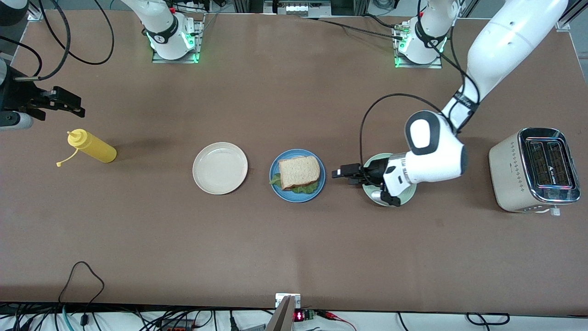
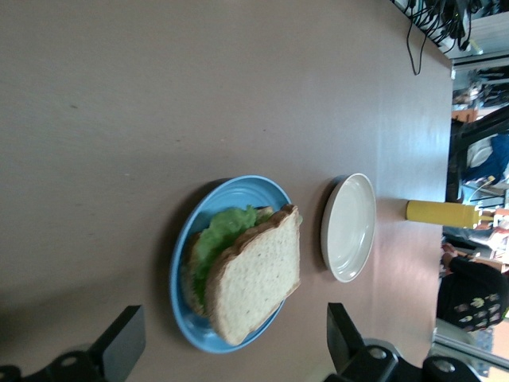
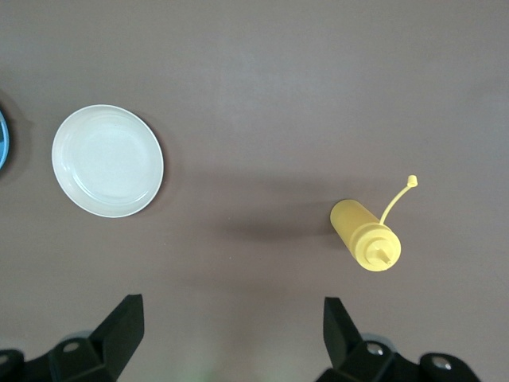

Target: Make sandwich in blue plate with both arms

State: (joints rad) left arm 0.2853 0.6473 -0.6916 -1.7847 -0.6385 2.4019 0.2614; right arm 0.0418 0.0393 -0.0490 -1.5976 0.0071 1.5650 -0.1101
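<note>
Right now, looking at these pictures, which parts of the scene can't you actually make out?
- Pale green plate: front view, mostly covered by the left arm and the open left end effector over it.
- Bottom slice of the sandwich: front view, hidden under the top slice and lettuce.
- Blue plate: right wrist view, cut off by the picture's edge.
- Right end effector: open, over the table near the yellow bottle; its arm leaves the front view's edge.

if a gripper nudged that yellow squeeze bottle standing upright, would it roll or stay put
The yellow squeeze bottle looks round-bodied and stands upright, so it would probably slide or tip over rather than roll. It would roll only if knocked over first. The dangling cap tether might swing slightly.
</note>
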